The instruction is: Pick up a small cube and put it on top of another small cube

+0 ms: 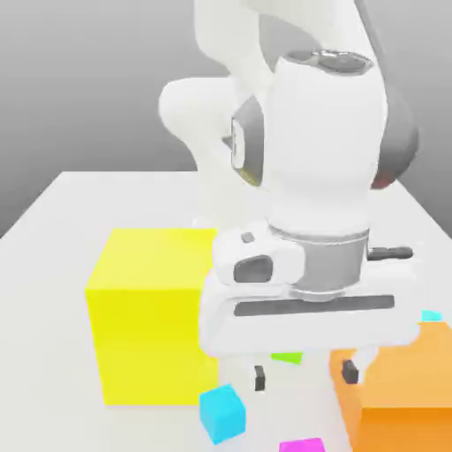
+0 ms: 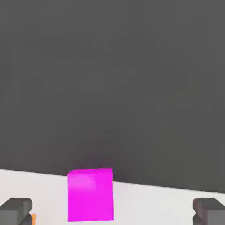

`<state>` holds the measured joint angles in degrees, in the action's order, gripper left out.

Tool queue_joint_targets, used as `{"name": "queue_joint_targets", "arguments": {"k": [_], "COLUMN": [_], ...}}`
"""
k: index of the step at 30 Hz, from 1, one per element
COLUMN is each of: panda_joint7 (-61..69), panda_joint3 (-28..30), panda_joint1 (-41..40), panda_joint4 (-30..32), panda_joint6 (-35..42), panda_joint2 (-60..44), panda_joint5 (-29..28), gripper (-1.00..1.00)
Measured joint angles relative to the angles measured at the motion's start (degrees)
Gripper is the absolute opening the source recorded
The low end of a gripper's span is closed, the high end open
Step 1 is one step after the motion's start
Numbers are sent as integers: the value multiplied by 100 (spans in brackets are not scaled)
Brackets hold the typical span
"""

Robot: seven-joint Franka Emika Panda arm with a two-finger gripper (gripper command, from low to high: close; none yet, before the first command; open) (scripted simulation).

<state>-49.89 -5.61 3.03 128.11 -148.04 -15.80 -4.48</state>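
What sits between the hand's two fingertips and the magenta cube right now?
Nothing. In the hand view, the magenta cube rests on bare white table between the spread fingertips, untouched. The exterior view shows the hand above the table.

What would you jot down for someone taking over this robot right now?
Gripper: open, holding nothing, hanging above the table.
Magenta cube: on the table, between the spread fingers in the hand view, not gripped.
Green cube: on the table, mostly hidden under the hand, between the yellow block and orange block.
Cyan cube: not part of the job.
Done: nothing stacked.
Left: grasp magenta, lift, set it on green.
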Motion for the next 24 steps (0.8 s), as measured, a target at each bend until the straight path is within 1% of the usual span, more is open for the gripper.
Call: {"name": "queue_joint_targets", "arguments": {"k": [3,6,7,14,18,24], "panda_joint7": [-20,-86,-108,-111,-17,-59], "panda_joint3": [-16,59,89,92,-8,-382], "panda_joint1": [58,128,153,157,87,116], "panda_joint4": [-51,-166,-205,-212,-57,1061], "panda_joint6": [-215,-654,-798,-826,-291,-210], "panda_joint2": [-620,-1243,-1431,-1467,-778,457], "panda_joint5": [-16,-106,-135,-138,-1,745], "gripper": [0,0,-100,-100,-100,-100]}}
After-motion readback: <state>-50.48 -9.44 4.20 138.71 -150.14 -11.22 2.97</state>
